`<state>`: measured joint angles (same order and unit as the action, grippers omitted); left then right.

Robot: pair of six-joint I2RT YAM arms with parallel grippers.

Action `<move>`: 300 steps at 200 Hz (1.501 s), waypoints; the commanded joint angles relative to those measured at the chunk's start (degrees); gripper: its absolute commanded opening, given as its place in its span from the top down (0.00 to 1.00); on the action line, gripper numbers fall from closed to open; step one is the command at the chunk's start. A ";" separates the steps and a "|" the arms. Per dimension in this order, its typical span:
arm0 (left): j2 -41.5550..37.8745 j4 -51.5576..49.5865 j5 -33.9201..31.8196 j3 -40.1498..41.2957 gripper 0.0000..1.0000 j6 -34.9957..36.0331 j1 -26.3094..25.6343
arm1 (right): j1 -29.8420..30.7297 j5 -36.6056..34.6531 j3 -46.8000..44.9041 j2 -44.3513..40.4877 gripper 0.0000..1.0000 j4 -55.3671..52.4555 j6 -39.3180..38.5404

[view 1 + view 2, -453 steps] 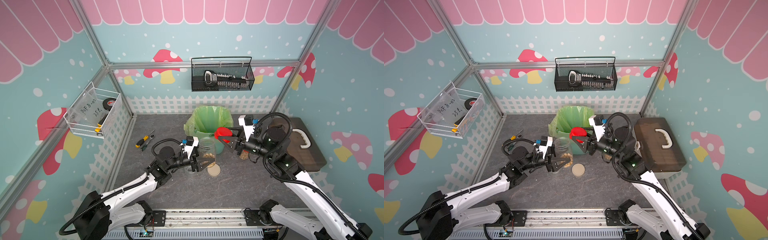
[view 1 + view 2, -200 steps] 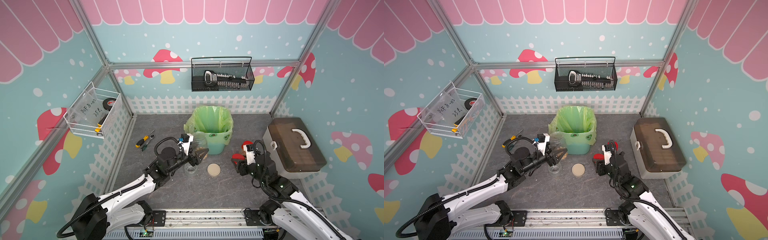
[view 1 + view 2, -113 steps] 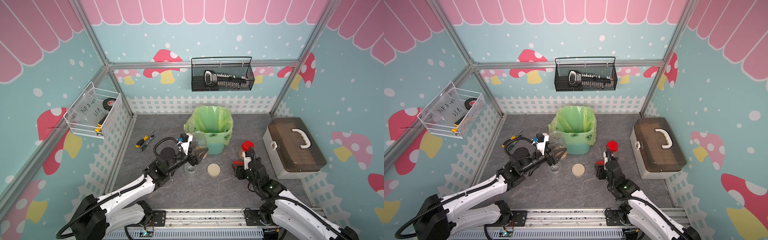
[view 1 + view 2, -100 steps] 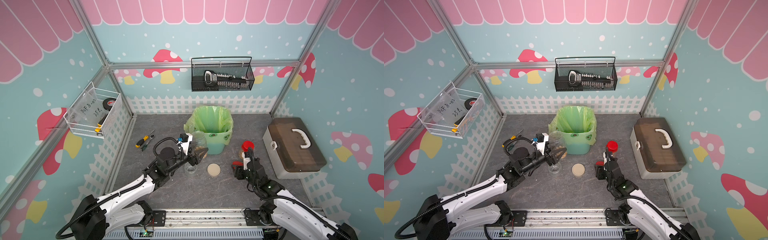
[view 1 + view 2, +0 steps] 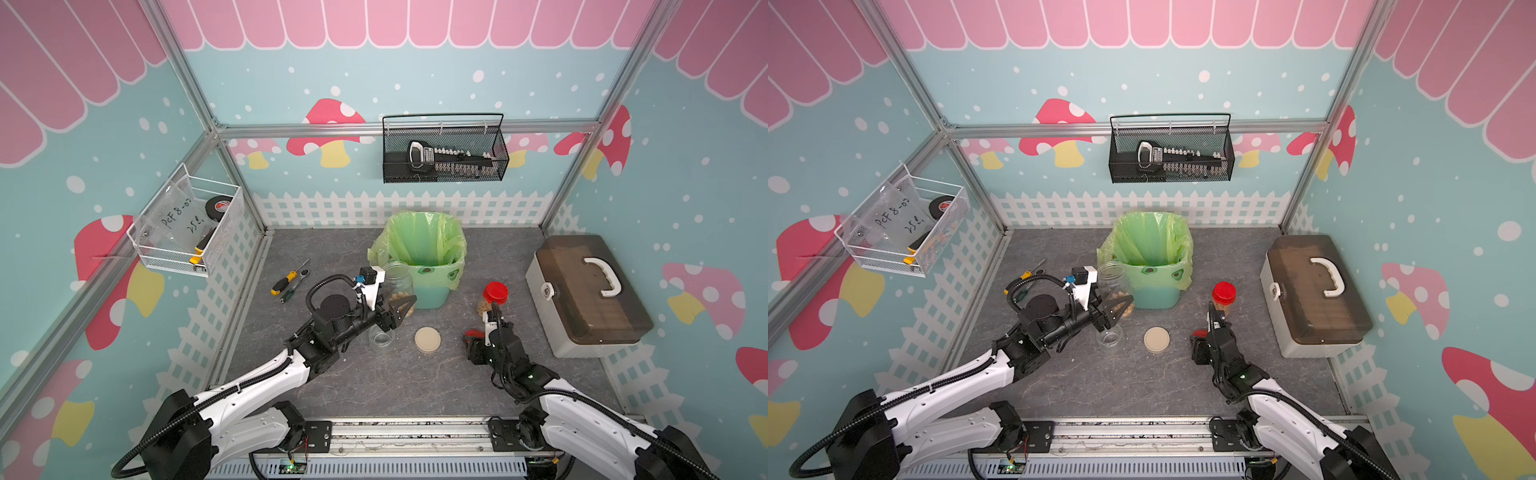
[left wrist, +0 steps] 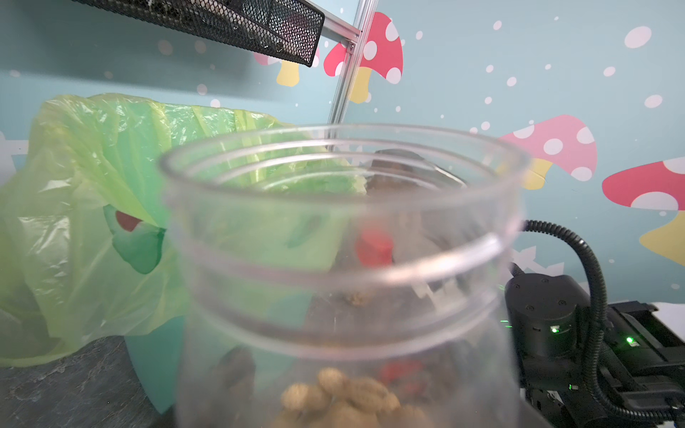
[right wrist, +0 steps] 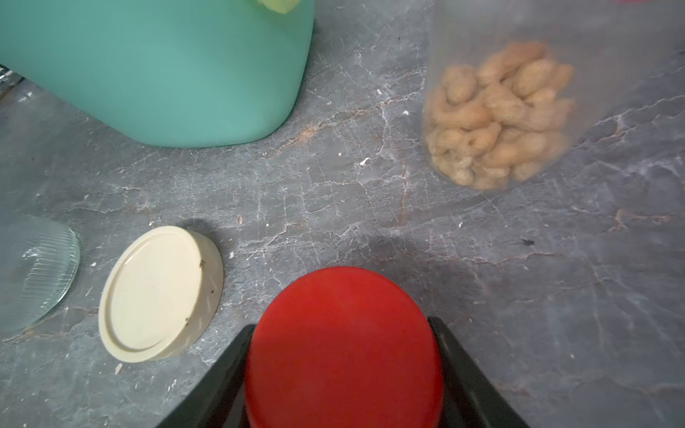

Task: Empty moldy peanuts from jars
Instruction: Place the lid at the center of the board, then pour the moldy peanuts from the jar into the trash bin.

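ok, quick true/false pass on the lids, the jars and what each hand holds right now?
1. The left hand holds an open clear plastic jar with tan peanuts at its bottom. True.
2. The round beige lid is screwed onto a jar. False: it lies loose on the grey stone-patterned table, beside an empty ribbed glass jar.
3. The right hand grips a round red lid. True.
4. Every jar is open. False: the clear peanut jar near the grey handled toolbox has a red screw cap on.
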<state>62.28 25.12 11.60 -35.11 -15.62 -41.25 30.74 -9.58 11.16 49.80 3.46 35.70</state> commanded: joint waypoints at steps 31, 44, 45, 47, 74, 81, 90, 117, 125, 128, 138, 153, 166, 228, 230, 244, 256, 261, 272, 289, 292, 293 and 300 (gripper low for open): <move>-1.88 1.45 0.27 0.92 0.35 0.69 0.37 | -0.17 0.34 1.19 2.67 0.30 1.29 1.11; -1.96 1.50 0.26 1.01 0.35 0.70 0.34 | -0.16 0.70 1.23 2.70 0.30 1.07 1.34; -1.98 1.50 0.31 1.01 0.35 0.69 0.32 | -0.16 0.75 1.23 2.68 0.30 1.00 1.36; -2.01 1.48 0.35 1.01 0.35 0.70 0.37 | -0.20 0.83 1.23 2.63 0.29 0.90 1.42; -2.16 1.43 0.41 1.08 0.35 0.75 0.39 | -0.17 1.33 1.23 0.86 0.24 -0.97 1.86; -2.16 1.49 0.35 1.10 0.35 0.69 0.37 | -0.20 1.43 1.21 -0.02 0.23 -1.82 1.93; -2.16 1.48 0.40 1.08 0.35 0.68 0.33 | -0.20 1.41 1.33 -1.28 0.22 -3.03 2.12; -1.86 1.68 1.70 1.01 0.35 0.76 0.34 | -0.20 3.48 3.66 -6.23 0.22 -7.06 0.97; -1.68 1.96 3.06 0.93 0.35 0.76 0.38 | -0.16 5.61 5.86 -7.28 0.21 -9.10 -0.87; -1.62 1.94 3.65 0.80 0.35 0.83 0.39 | -0.20 6.80 6.92 -7.49 0.21 -9.93 -1.81; -1.27 1.94 5.43 0.45 0.34 0.87 0.37 | -0.17 11.95 10.75 -7.60 0.19 -12.48 -5.73; -0.48 2.43 7.82 0.00 0.35 0.85 0.38 | -0.54 20.18 17.97 -5.62 0.15 -16.24 -10.96; 0.16 3.25 9.90 -0.17 0.34 0.69 0.45 | -1.30 25.13 24.41 -2.95 0.14 -19.65 -14.34; 0.08 6.08 22.16 -0.37 0.34 -0.28 0.47 | -5.13 57.80 41.16 2.06 0.13 -18.03 -22.09; 0.18 6.16 22.57 -0.39 0.34 -0.40 0.47 | -5.20 58.66 41.32 2.17 0.13 -17.65 -21.89; 0.96 7.16 25.32 -0.78 0.34 -1.16 0.46 | -5.34 64.41 42.18 3.26 0.12 -14.27 -20.68; 1.47 7.68 26.89 -1.09 0.34 -1.50 0.46 | -5.34 68.79 42.28 4.56 0.12 -10.64 -18.94; 1.60 7.87 27.34 -1.10 0.34 -1.58 0.47 | -5.34 70.22 42.32 5.15 0.11 -9.32 -18.22; 1.81 8.12 28.30 -1.10 0.34 -1.78 0.39 | -5.34 72.06 42.53 6.69 0.11 -7.34 -17.53; 1.71 8.99 29.97 -1.02 0.33 -2.46 0.47 | -5.35 73.52 42.81 9.01 0.10 -4.66 -16.47; 1.70 9.40 30.28 -0.95 0.33 -2.67 0.47 | -5.34 74.17 42.78 9.42 0.10 -3.73 -16.01; 1.70 9.54 30.39 -0.93 0.33 -2.71 0.43 | -5.34 74.39 42.80 9.56 0.10 -3.42 -15.75; 1.70 10.26 30.99 -0.81 0.33 -3.09 0.40 | -5.26 75.93 42.68 10.59 0.10 -0.56 -14.07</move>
<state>63.99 30.89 37.89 -34.65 -16.99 -41.21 25.58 57.80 52.71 57.91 -5.37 18.87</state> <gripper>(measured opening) 0.687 0.897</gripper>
